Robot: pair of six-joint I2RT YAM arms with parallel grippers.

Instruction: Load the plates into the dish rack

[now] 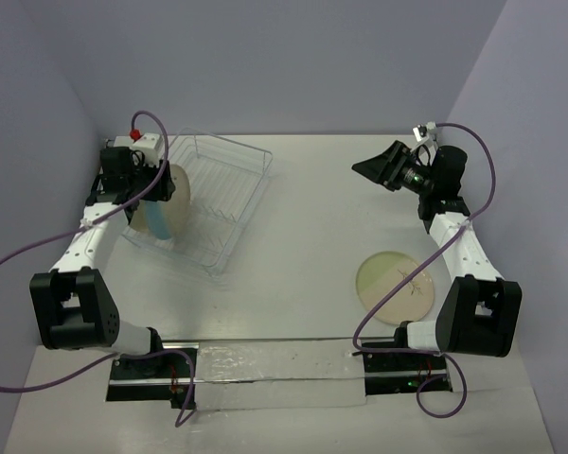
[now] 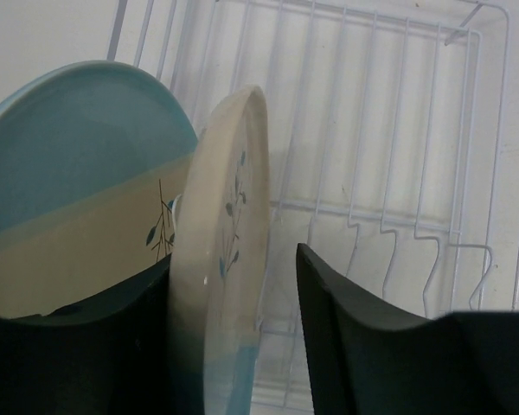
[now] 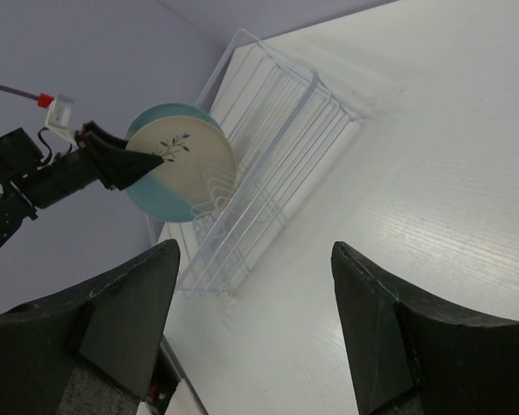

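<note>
White table (image 1: pixel 312 218), matte, pale lavender walls (image 1: pixel 312 57) on three sides. Dish rack (image 1: pixel 235 194) sits askew toward the left wall. Two blue-segment plates (image 2: pixel 78 173) stand on edge inside the rack at its left end, close together. Left claw (image 2: pixel 235 290) straddles the nearer plate's rim, let go, with a gap showing at one finger. Green-segment plate (image 1: pixel 398 284) lies flat on the table, well apart from the rack. Right claw (image 3: pixel 255 259) hangs spread and empty, facing the rack.
</note>
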